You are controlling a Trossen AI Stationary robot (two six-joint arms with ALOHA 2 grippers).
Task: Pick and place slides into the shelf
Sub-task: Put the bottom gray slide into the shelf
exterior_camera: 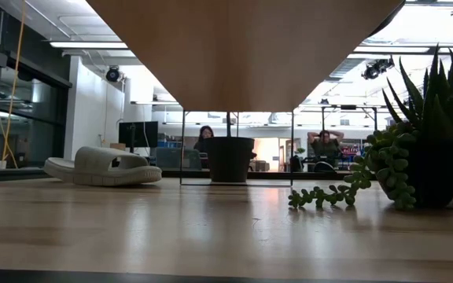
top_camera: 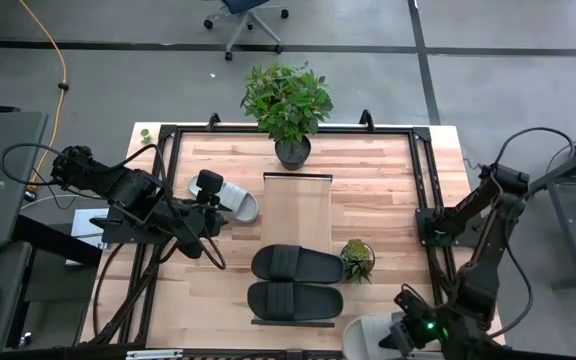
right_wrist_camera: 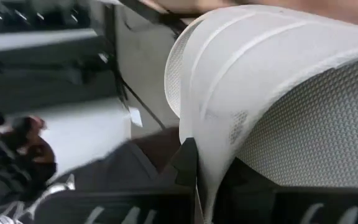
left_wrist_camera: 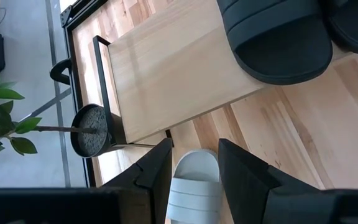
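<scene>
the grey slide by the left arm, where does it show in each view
High view: the grey slide lies left of the shelf, under the left tool.
Low view: at left on the tabletop, lying flat.
Left wrist view: between that tool's fingers, at the bottom edge.
Right wrist view: not in it; the slide there is the other grey one.
Shared landmark: the potted plant's dark pot, at the shelf's far end.

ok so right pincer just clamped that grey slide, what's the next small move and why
Probably carry it left, toward the shelf. The right pincer is shut on the strap of the light grey slide at the table's near right edge, while the shelf lies toward the table's middle with both black slides already on its near end. It's already clear of the tabletop, so the next thing is to bring it over to the shelf.
</scene>
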